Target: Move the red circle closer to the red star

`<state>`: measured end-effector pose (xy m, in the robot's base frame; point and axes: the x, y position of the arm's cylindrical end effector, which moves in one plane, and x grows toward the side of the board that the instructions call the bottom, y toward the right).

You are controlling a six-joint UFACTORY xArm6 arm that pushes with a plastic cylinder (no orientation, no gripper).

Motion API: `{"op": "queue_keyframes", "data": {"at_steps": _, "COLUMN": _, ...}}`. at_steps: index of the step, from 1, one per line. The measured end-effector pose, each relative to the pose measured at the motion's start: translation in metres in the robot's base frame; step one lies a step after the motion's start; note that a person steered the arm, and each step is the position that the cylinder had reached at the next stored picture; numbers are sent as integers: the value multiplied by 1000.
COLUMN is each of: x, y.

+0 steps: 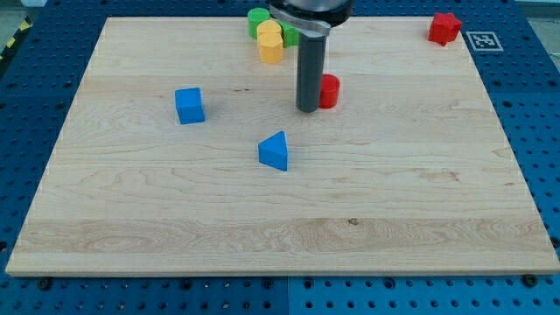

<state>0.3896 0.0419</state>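
Tool is a bare rod, nothing to grasp with; my tip touches the red circle on its left side, upper middle of the counter. Red star sits at top right corner, well apart. Yellow block, green blocks near top edge. Blue cube left, blue triangle below tip.

tip sitting right against the left side of the red circle, red star hanging out far toward the surface's top-right corner, blue cube lying left, blue triangle sitting below
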Motion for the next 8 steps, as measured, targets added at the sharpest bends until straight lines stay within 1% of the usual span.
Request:
{"op": "queue_keyframes", "data": {"at_steps": 4, "x": -52, "y": 72}}
{"op": "queue_keyframes", "data": {"at_steps": 8, "x": -101, "y": 167}}
